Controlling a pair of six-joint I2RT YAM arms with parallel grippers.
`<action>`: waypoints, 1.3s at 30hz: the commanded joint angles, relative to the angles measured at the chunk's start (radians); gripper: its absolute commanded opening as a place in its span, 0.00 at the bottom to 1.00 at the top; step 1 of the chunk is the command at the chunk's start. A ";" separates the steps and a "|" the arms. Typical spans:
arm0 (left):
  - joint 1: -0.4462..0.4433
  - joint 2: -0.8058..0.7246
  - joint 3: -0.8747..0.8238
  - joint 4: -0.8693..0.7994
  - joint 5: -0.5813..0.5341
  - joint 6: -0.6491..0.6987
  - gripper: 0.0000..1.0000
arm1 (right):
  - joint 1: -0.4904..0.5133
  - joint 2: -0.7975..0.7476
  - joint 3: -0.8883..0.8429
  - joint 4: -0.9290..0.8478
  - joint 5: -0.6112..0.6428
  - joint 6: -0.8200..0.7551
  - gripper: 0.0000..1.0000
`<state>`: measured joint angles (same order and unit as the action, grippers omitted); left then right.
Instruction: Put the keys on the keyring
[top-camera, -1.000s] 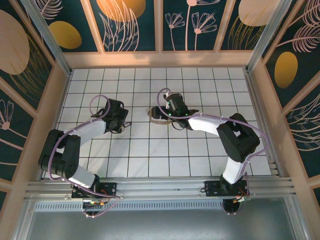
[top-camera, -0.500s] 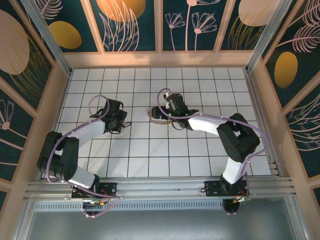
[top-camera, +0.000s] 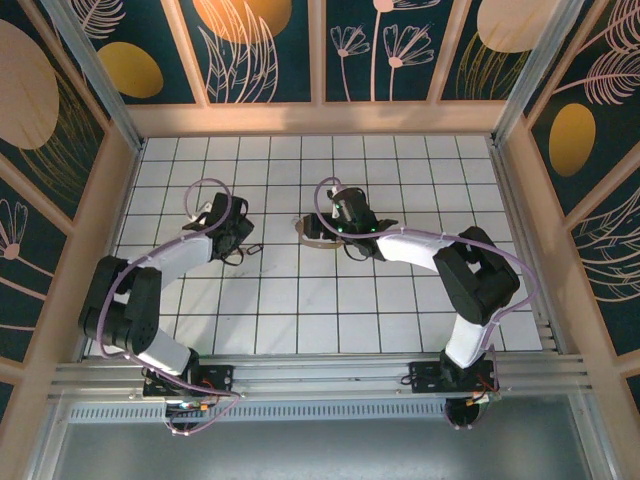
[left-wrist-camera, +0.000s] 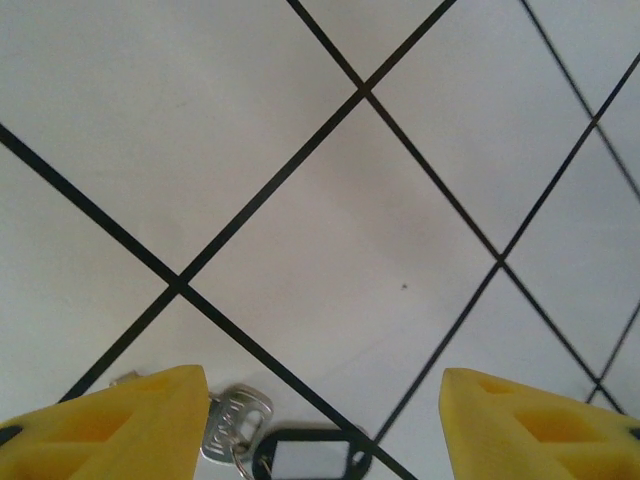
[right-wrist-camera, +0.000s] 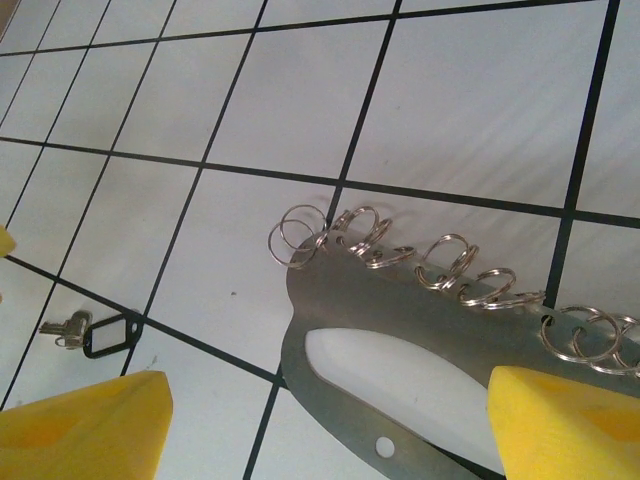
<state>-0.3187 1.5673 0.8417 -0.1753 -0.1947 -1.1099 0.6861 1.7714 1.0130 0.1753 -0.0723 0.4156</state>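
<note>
keys (left-wrist-camera: 237, 418): nearest the arm bases in the top view. Flat on the tiled table (left-wrist-camera: 330, 180). Silvery blade plus a dark-framed tag (left-wrist-camera: 305, 458) with a pale window.
left gripper (left-wrist-camera: 320, 400): spread wide, gripping nothing. Keys sit at 7 o'clock in its wrist view, hard by one yellow fingertip (left-wrist-camera: 130, 425). Can't tell if they touch.
key axis: the blade-to-tag line runs about 10-to-4 in the left wrist view, so roughly along the closing line, not across it. My read is that the wrist needs a turn or a small back-off before a pinch.
nearer arm: left, clearly. In the top view the keys are just beside it at about 4 o'clock.
keyring (right-wrist-camera: 420, 310): farther out, about 2 o'clock from the keys in the top view. Flat grey metal plate with a cut-out in the middle and a row of split rings (right-wrist-camera: 300, 238) along its far edge.
right gripper (right-wrist-camera: 325, 400): hovers over the keyring, spread wide. Can't tell whether a finger presses the plate. Keys are well apart from it, at 8 o'clock in its wrist view.
step: pick-up not yet done, and no key is on any ring.
</note>
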 joint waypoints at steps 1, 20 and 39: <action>0.006 0.059 0.028 0.045 -0.004 0.116 0.61 | -0.015 -0.052 -0.026 -0.013 0.017 -0.024 0.83; -0.067 0.123 -0.055 0.214 0.141 0.088 0.57 | -0.109 -0.198 -0.135 -0.021 0.015 -0.020 0.83; -0.320 0.140 -0.044 0.310 0.192 -0.039 0.57 | -0.134 -0.348 -0.224 -0.058 0.052 0.003 0.83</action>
<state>-0.6018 1.6814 0.7631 0.1291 -0.0246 -1.1172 0.5568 1.4631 0.8040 0.1402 -0.0448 0.4030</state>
